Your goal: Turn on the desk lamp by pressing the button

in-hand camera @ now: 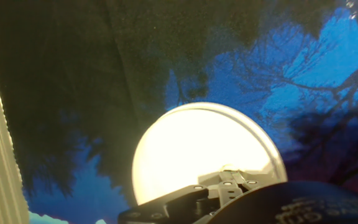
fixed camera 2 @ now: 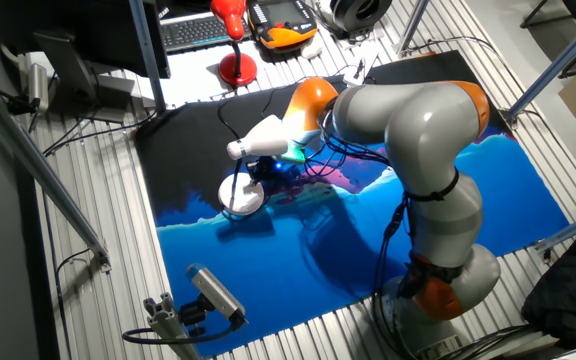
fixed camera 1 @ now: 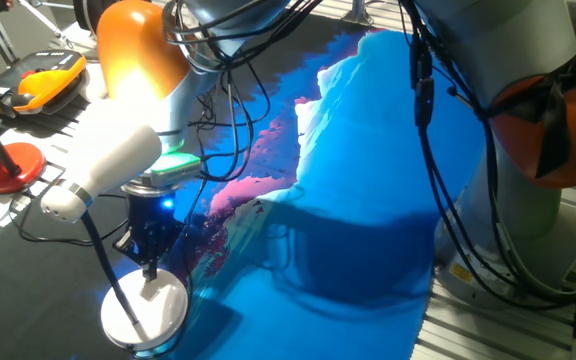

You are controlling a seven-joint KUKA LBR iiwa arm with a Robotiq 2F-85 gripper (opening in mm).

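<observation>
The desk lamp has a white cone shade [fixed camera 1: 108, 165], a thin dark stem [fixed camera 1: 108, 268] and a round white disc base [fixed camera 1: 158, 318]. It stands on the dark left part of the mat and also shows in the other fixed view [fixed camera 2: 261, 140]. My gripper [fixed camera 1: 151, 266] points down at a slant under the shade, its tips on or just above the top of the base. In the hand view the base [in-hand camera: 191, 146] fills the middle and looks brightly lit, and the fingertips [in-hand camera: 227, 176] meet with no gap. The button itself is hidden.
A red-based thing with a black gooseneck [fixed camera 1: 10, 165] stands on the table left of the lamp. A yellow and black pendant [fixed camera 1: 43, 80] lies behind it. The blue and black mat [fixed camera 1: 368, 200] covers the table. Cables [fixed camera 1: 223, 120] hang from the arm.
</observation>
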